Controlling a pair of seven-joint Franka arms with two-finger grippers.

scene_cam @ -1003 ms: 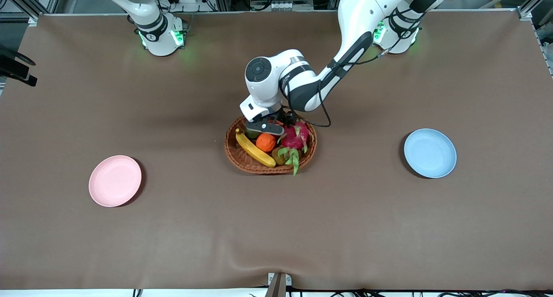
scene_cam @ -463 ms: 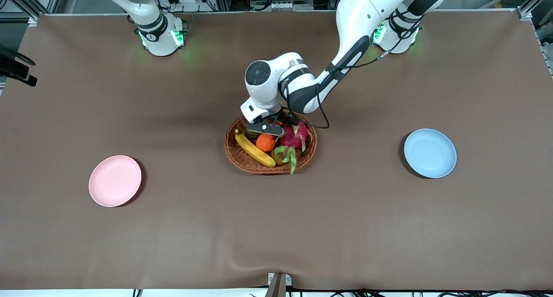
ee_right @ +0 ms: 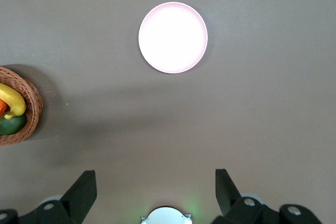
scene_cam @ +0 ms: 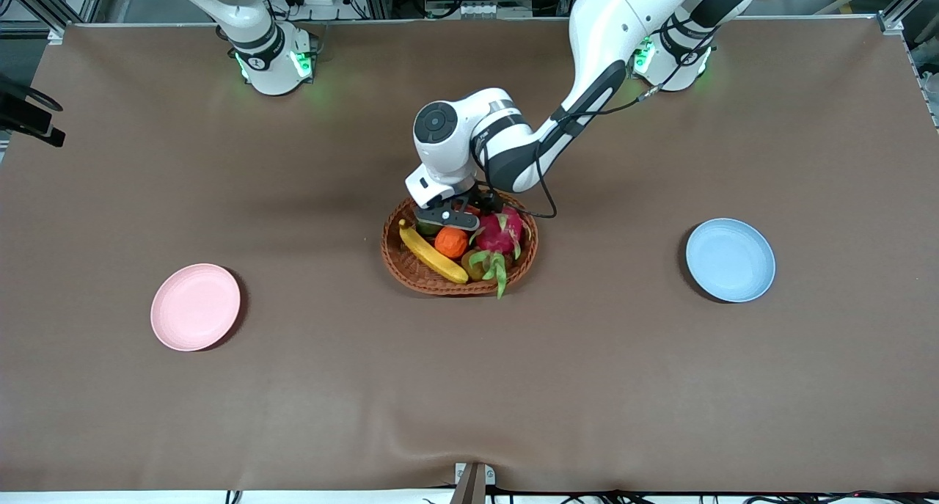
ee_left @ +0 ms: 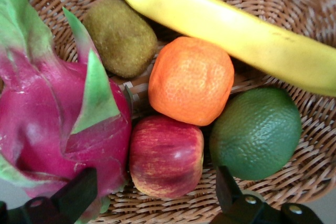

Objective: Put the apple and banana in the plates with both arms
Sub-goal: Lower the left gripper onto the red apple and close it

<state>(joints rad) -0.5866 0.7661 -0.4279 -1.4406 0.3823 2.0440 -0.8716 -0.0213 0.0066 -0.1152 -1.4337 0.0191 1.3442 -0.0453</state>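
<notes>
apple [ee_left: 166, 156] sitting in wicker basket [scene_cam: 411, 269], wedged among dragon fruit [ee_left: 47, 119], orange [ee_left: 190, 80], lime [ee_left: 255, 132] | left gripper [ee_left: 157, 203] hovering over it, jaws released | firm, smooth, likely slippery; pinching across its middle looks safest | right gripper [ee_right: 156, 195] waiting, jaws released, high over bench [scene_cam: 469, 386]

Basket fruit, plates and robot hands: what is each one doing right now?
Apple: in the basket, not gripped.
Banana: lying in the basket.
Pink plate: bare, at the right arm's end.
Blue plate: bare, at the left arm's end.
Left end effector: open, low over the apple.
Right end effector: open, waiting high over the table.
</notes>
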